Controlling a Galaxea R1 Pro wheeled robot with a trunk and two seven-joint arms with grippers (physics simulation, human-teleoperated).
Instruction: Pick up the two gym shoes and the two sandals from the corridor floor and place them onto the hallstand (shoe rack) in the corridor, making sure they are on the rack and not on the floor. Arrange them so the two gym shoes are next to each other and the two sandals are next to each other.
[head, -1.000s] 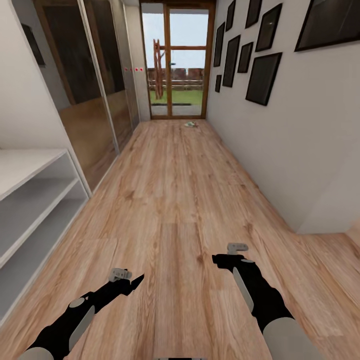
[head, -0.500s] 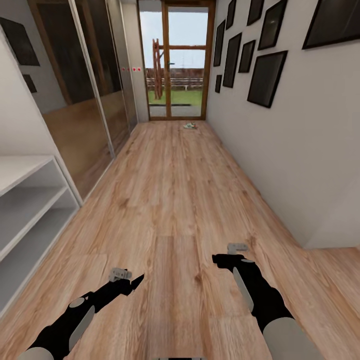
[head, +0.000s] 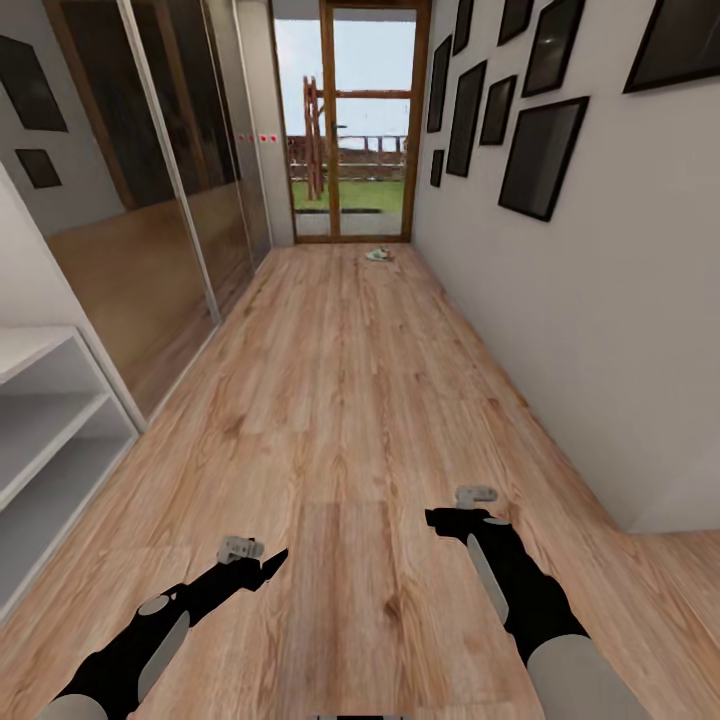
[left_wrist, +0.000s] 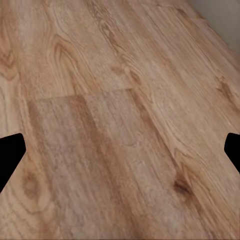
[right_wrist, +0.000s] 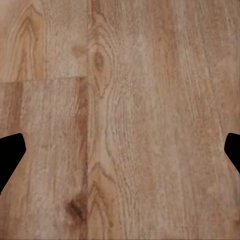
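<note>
A small pale shape with green and red touches, seemingly a gym shoe (head: 379, 254), lies on the wooden floor (head: 350, 400) at the corridor's far end, just before the glass door (head: 352, 120), well ahead of both grippers and too small to make out further; the boards between it and the arms are bare; the left gripper (head: 262, 566) and right gripper (head: 447, 519) hang low over the floor, each with its fingers spread wide apart and nothing between them, as the wrist views show; beside the left arm stands the white hallstand (head: 45, 420), its visible shelves bare; beyond it run mirrored wardrobe doors (head: 150, 200); past the right arm, dark picture frames (head: 540, 155) hang on the white wall.
</note>
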